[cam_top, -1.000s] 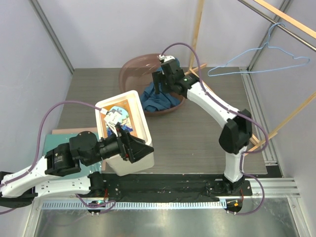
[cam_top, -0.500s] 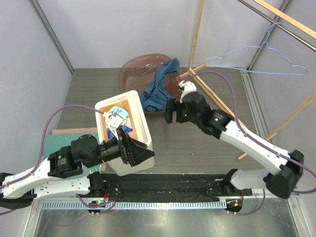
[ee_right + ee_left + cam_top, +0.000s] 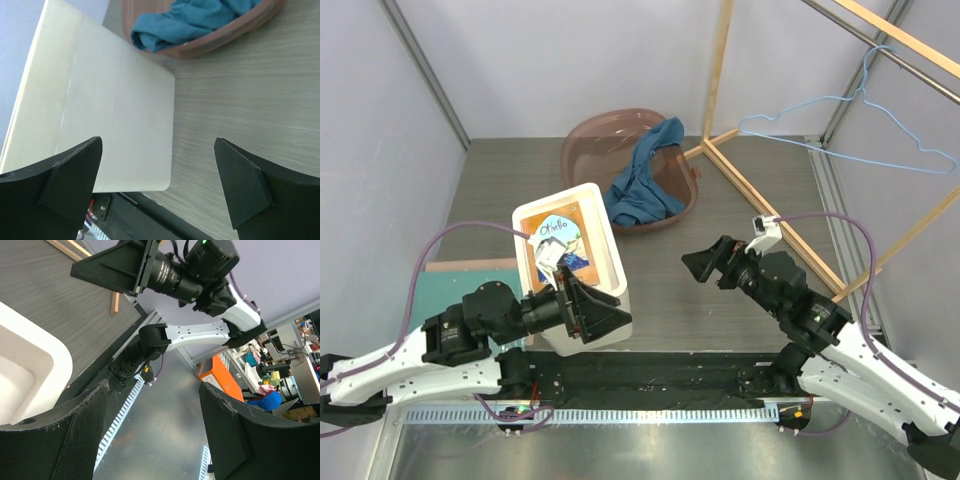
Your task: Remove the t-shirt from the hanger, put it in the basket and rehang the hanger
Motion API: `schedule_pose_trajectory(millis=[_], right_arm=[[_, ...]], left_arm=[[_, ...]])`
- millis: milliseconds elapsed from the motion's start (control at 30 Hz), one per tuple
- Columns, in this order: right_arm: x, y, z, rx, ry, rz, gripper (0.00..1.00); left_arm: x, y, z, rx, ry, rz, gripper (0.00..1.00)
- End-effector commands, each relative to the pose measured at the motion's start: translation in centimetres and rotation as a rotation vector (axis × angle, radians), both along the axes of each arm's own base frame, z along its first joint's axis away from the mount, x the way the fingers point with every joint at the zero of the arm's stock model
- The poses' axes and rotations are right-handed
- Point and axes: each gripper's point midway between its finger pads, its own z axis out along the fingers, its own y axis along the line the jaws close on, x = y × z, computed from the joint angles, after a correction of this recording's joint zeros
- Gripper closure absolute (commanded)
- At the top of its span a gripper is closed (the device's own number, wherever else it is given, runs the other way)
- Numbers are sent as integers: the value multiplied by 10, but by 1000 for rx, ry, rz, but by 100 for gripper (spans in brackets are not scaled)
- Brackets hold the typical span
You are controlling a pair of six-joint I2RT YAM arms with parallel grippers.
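Fingers apart and empty, the right hand (image 3: 703, 264) hovers over the grey surface (image 3: 730, 205); the left hand (image 3: 608, 318), also spread, sits by a white foam box (image 3: 607, 240). Beyond the right hand, the dark teal cloth t-shirt (image 3: 640, 190) slumps in a brown plastic basin (image 3: 582, 135), off the bare light-blue wire hanger (image 3: 850, 130). Soft, light, limp: probably best pinched at a raised fold.

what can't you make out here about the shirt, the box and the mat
t-shirt: top view, bunched over the basin rim, folds hide its shape; right wrist view, cut off by the top edge
white box: top view, near end covered by the left gripper
green mat: top view, mostly under the left arm
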Motion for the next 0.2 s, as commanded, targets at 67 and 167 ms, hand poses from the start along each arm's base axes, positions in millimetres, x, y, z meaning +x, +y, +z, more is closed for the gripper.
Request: schedule_pose_trajectory(millis=[67,167], right_arm=[[-29,4,3,266,-28,82,0],[-51,-1,36,397,-135,161,0]], left_arm=[[-7,-3,15,-103,-8,-42,26],[-24,-9,25,-163,-37,-142,23]])
